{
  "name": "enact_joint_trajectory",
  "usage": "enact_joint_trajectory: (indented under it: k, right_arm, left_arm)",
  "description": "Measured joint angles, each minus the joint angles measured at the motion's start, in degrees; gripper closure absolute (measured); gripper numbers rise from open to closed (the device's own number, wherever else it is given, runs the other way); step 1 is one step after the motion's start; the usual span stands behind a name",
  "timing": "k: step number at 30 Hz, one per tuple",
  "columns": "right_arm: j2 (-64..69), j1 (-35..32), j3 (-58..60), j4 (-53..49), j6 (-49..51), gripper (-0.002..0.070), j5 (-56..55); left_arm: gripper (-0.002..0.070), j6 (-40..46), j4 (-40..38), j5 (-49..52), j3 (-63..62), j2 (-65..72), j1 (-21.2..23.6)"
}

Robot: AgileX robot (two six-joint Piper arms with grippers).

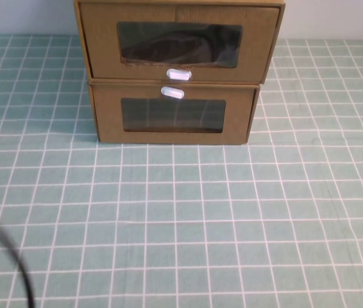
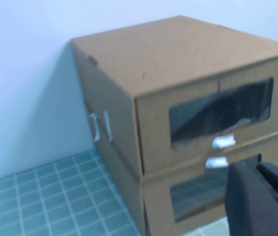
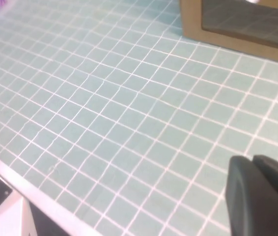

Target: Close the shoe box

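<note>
Two brown cardboard drawer boxes stand stacked at the back of the table. The shoe box (image 1: 178, 25) is the upper one, with its white pull tab (image 1: 178, 74) below its clear window; something dark lies inside. Its front seems to stand slightly forward of the lower box (image 1: 172, 138). In the left wrist view the shoe box (image 2: 178, 54) is close ahead, and my left gripper (image 2: 258, 168) hovers shut and empty in front of the lower box's window. My right gripper (image 3: 253, 159) is shut and empty over bare tablecloth, away from the boxes. Neither gripper shows in the high view.
The lower box (image 3: 237, 29) has its white tab (image 1: 172, 93) above its window. A green checked cloth (image 1: 181, 218) covers the table. A dark cable (image 1: 15, 256) crosses the front left corner. The table's white edge (image 3: 11, 189) shows in the right wrist view.
</note>
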Motion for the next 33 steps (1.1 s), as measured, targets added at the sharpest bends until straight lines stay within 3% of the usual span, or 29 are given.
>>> enact_joint_trajectory:
  k: [6, 12, 23, 33]
  right_arm:
    - [-17.47, 0.0, 12.72, -0.33, 1.87, 0.0687, -2.99]
    - [-30.12, 0.0, 26.08, 0.18, 1.87, 0.0687, -15.12]
    - [-30.19, 0.0, 51.66, -0.14, 0.99, 0.0687, -49.53]
    - [-30.14, 0.0, 56.29, -0.14, 0.56, 0.0687, -52.36]
  left_arm:
    - [0.068, 0.13, -0.8, -5.74, 18.34, -19.16, 0.0]
    - [0.068, 0.4, -1.11, -10.09, 31.19, -34.43, 0.0]
    - [0.068, 0.4, -1.23, -8.94, 43.41, -35.73, 0.0]
    - [0.068, 0.4, -1.23, -7.07, 43.41, -35.73, 0.0]
